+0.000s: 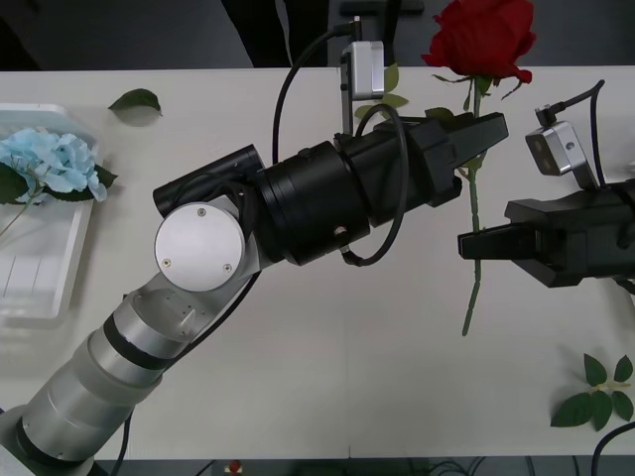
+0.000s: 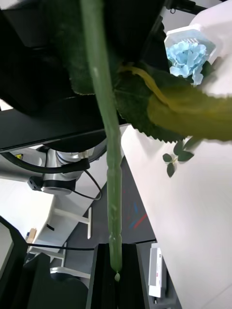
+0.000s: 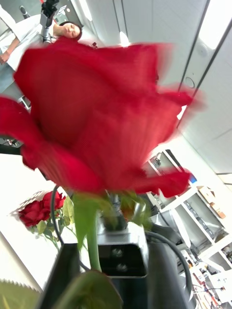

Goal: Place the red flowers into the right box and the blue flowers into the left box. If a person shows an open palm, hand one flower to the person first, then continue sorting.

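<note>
A: Nearest the camera in the front view there's a loose green leaf sprig (image 1: 598,393) on the white desk (image 1: 327,357), off by the right edge. Then the big left arm cuts diagonally up across the middle.

B: And the rose?

A: One red rose (image 1: 483,40) is up in the air over the desk, stem (image 1: 474,228) hanging roughly straight down. Only the right hand is holding it. The right hand (image 1: 480,244) comes in from the right and sits low on the stem, black fingers clenched on it. In the right wrist view the stem (image 2: 107,145) runs down into the gap between its fingers, which looks like a grip to me.

B: Left hand?

A: The left hand (image 1: 478,144) is higher, right under the bloom, open around the stem at the leaves. Its wrist view has the bloom (image 3: 101,120) looming huge and blurry just above it.

B: Where are the other flowers?

A: A pale blue hydrangea (image 1: 52,164) lies in the left box (image 1: 40,288), the white tray at the desk's left edge. The right wrist view catches the same hydrangea (image 2: 189,58) way off in its tray. The left wrist view shows a couple more red roses (image 3: 41,210) in the background, in a white container I think, can't be sure.

B: Anything farther back?

A: A single loose leaf (image 1: 136,100) near the desk's far edge, and dark trouser legs (image 1: 273,30) standing behind it.
</note>
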`<state>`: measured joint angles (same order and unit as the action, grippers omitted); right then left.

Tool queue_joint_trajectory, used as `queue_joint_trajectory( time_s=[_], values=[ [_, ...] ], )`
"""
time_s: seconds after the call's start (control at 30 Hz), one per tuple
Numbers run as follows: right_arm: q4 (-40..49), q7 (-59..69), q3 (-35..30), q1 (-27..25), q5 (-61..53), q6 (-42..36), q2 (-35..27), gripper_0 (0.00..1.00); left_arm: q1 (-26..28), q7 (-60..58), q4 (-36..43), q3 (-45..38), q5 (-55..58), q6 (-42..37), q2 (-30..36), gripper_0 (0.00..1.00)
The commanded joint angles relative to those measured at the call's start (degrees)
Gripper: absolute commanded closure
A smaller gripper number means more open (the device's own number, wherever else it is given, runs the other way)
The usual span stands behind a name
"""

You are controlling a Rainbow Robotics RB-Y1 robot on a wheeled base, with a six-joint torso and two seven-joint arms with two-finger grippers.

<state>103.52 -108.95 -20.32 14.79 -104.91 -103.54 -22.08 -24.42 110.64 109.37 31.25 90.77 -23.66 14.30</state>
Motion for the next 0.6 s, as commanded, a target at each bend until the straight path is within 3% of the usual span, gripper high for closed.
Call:
queue_joint_trajectory(
  time_s=[0.03,0.17,0.33,0.6],
  values=[
    [3.3,2.2,-1.0,-1.3,-0.6,0.6,1.3,1.00,0.9,-0.1,1.3,-1.1,1.0,-0.8,2.1,0.00],
    [4.0,2.4,-1.9,-1.7,-0.6,0.5,1.2,1.00,0.9,0.4,2.1,-2.9,2.9,-5.0,5.6,0.00],
    [4.1,2.7,-3.9,-2.0,0.8,0.4,-0.9,1.00,0.6,0.3,2.4,-9.7,4.9,-17.2,10.8,0.00],
    [4.7,2.7,-9.3,-2.3,10.6,-0.1,-8.9,1.00,-2.4,0.7,2.2,-19.7,4.6,-37.2,20.0,0.00]
  ],
)
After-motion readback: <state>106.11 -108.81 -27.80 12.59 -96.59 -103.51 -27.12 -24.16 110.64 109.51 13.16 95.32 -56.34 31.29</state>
